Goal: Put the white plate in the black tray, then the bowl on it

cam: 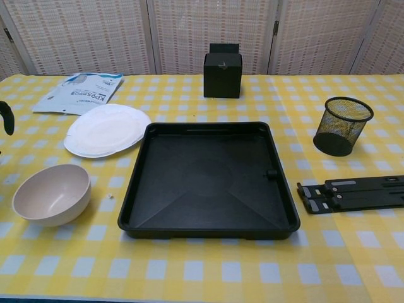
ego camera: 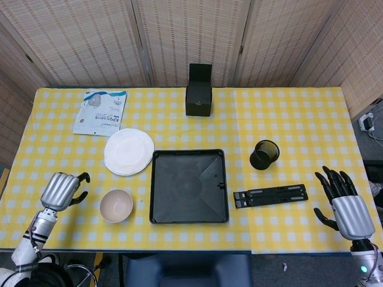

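The white plate [ego camera: 128, 152] lies ahead and inward of the left hand [ego camera: 60, 191], the nearer one. That hand holds nothing, its fingers seemingly curled. The right hand [ego camera: 345, 206] is spread, empty.

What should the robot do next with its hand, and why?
Probably move the left hand up and right toward the white plate. The plate lies on the table, just left of the black tray, which holds nothing, and the plate goes in first. The left hand is the nearer one; it holds nothing and hovers left of the bowl.
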Tool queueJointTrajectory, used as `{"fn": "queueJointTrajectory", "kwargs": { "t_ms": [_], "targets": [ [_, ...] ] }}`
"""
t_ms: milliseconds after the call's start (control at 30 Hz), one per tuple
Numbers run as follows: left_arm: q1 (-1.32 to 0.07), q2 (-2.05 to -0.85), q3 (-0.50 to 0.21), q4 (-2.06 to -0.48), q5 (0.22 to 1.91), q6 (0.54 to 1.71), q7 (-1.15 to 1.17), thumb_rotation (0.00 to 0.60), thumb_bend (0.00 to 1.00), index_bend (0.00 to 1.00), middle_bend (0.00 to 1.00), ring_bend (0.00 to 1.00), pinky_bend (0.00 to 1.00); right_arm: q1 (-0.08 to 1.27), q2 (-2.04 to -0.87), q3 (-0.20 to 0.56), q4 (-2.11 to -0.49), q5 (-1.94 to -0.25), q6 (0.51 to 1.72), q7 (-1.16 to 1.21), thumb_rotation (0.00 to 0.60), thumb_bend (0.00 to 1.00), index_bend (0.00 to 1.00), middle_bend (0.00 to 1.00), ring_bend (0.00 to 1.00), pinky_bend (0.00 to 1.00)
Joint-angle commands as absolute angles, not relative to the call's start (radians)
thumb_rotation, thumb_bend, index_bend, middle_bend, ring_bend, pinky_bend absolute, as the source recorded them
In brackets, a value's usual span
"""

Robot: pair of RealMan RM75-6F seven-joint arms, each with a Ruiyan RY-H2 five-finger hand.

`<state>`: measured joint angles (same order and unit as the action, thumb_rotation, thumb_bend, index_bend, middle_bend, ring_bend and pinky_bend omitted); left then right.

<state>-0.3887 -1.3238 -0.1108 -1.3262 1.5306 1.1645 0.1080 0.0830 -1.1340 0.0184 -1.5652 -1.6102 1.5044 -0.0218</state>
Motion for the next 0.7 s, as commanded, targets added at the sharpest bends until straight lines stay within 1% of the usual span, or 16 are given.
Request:
{"fn": "queueJointTrajectory", "kwargs": {
  "t_ms": [33, 167, 400, 600, 700],
  "targets": [
    [-0.448, -1.388, -0.127, -1.223, 1.500, 1.117, 0.095, 0.600, 0.32, 0.49, 1.00, 1.00, 1.00, 0.084, -1.134, 0.015, -1.567, -1.610, 1.499, -0.022, 0.600, 0.31, 0.00, 0.00, 0.00, 0.00],
    [-0.479, -1.461, -0.128, -1.117, 1.519, 1.131, 0.040, 0.600, 0.31, 0.51, 1.00, 1.00, 1.00, 0.085, -1.131, 0.019, -1.571, -1.597, 1.493, -0.017, 0.600, 0.31, 0.00, 0.00, 0.00, 0.00],
    [-0.544, -1.577, -0.103, -0.937, 1.547, 1.094, -0.024, 0.600, 0.31, 0.54, 1.00, 1.00, 1.00, 0.090, -1.120, 0.022, -1.573, -1.585, 1.478, 0.008, 0.600, 0.31, 0.00, 0.00, 0.00, 0.00],
    [-0.586, -1.680, -0.067, -0.749, 1.612, 1.148, -0.170, 0.600, 0.31, 0.56, 1.00, 1.00, 1.00, 0.089, -1.113, 0.024, -1.569, -1.579, 1.479, 0.025, 0.600, 0.31, 0.00, 0.00, 0.00, 0.00],
    [-0.604, -1.724, -0.054, -0.662, 1.620, 1.138, -0.227, 0.600, 0.31, 0.57, 1.00, 1.00, 1.00, 0.089, -1.110, 0.026, -1.567, -1.573, 1.476, 0.031, 0.600, 0.31, 0.00, 0.00, 0.00, 0.00]
  ]
}}
